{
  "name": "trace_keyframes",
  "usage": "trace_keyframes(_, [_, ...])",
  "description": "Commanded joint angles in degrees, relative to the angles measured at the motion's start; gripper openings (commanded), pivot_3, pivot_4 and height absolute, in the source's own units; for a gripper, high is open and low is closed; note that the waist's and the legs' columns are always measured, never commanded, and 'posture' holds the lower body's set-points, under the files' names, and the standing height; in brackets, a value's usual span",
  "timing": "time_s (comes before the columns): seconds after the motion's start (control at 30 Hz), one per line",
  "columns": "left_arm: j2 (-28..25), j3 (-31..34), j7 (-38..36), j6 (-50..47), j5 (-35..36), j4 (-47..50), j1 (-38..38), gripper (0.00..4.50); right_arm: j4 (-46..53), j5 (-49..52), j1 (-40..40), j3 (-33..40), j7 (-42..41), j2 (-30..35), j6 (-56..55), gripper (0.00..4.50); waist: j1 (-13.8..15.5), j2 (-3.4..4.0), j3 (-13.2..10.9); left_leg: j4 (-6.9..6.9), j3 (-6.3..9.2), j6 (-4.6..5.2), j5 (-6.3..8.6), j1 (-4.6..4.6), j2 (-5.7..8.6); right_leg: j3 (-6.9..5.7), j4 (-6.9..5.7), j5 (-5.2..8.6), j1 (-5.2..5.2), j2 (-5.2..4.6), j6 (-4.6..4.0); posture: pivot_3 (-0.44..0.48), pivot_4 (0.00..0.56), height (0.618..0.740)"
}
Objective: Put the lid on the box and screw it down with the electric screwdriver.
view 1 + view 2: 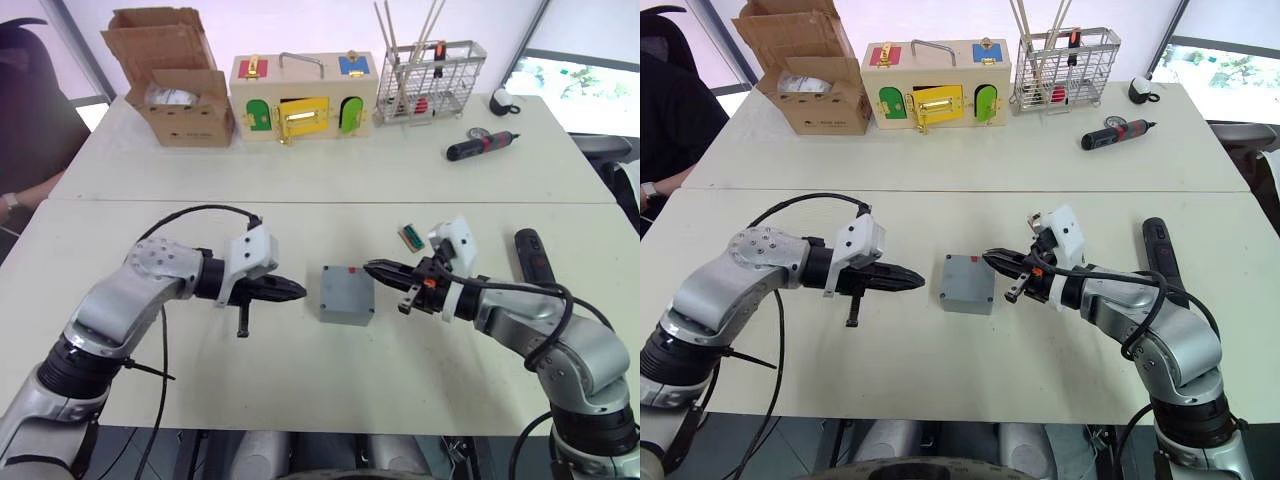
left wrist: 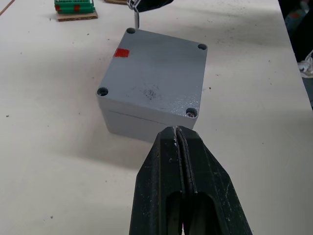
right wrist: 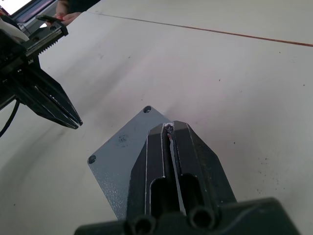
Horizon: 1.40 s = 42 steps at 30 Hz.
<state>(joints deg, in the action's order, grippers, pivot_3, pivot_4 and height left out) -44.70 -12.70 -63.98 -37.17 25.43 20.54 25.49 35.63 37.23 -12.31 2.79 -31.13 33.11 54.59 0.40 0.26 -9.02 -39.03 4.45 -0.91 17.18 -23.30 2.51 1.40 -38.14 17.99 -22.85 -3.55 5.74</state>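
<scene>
The grey box stands mid-table with the lid lying flat on top of it; the lid has corner screw holes and a small red mark. My left gripper is shut, its tip pointing at the box's left side a short gap away. My right gripper is shut too, its tip over the lid's right edge. In the right wrist view a tiny pale speck sits at its fingertips; I cannot tell what it is. The dark electric screwdriver lies on the table behind my right forearm.
A green terminal block lies just behind the right gripper. At the back stand a cardboard carton, a wooden box with coloured doors and a wire basket. A black-and-red screwdriver lies back right. A person's hand rests at the left edge.
</scene>
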Motion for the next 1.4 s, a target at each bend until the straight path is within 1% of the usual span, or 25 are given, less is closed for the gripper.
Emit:
trace_keyframes(0.03, [-0.03,0.72,0.24,0.13,0.22,1.73,0.18,0.00,0.59,0.13,0.19,0.58,-0.19,0.70,-1.16,0.06,0.01,0.00,0.00,0.00,0.00,0.00,0.00,0.00,0.00,0.00,0.00,0.00,0.00,0.00,0.00,0.000,0.150,0.740])
trace_keyframes(0.4, [0.37,0.92,1.22,-0.02,0.41,2.06,-0.24,0.00,-1.08,-0.27,1.12,1.26,-0.51,1.46,-2.19,0.06,-0.02,0.00,0.00,0.00,0.00,0.00,0.00,0.00,0.00,0.00,0.00,0.00,0.00,0.00,0.00,0.000,0.150,0.740])
trace_keyframes(0.63, [0.45,0.99,1.51,-0.02,0.52,2.10,-0.25,0.00,-2.31,-1.29,0.83,0.60,-0.37,1.32,-3.49,0.06,0.00,0.00,0.00,0.00,0.00,0.00,0.00,0.00,0.00,0.00,0.00,0.00,0.00,0.00,0.00,0.000,0.150,0.740])
trace_keyframes(1.0, [0.90,0.61,2.03,-0.04,0.41,2.04,-0.06,0.00,-3.33,-1.84,0.55,-0.81,0.39,-0.74,-4.17,0.06,0.00,0.00,0.00,0.00,0.00,0.00,0.00,0.00,0.00,0.00,0.00,0.00,0.00,0.00,0.00,0.000,0.150,0.740])
trace_keyframes(1.4, [2.03,0.35,3.00,-0.10,0.19,2.09,-0.14,0.00,-4.20,-3.16,0.98,-2.01,-0.25,0.12,-4.67,0.06,-0.02,0.00,0.00,0.00,0.00,0.00,0.00,0.00,0.00,0.00,0.00,0.00,0.00,0.00,0.00,0.000,0.150,0.740])
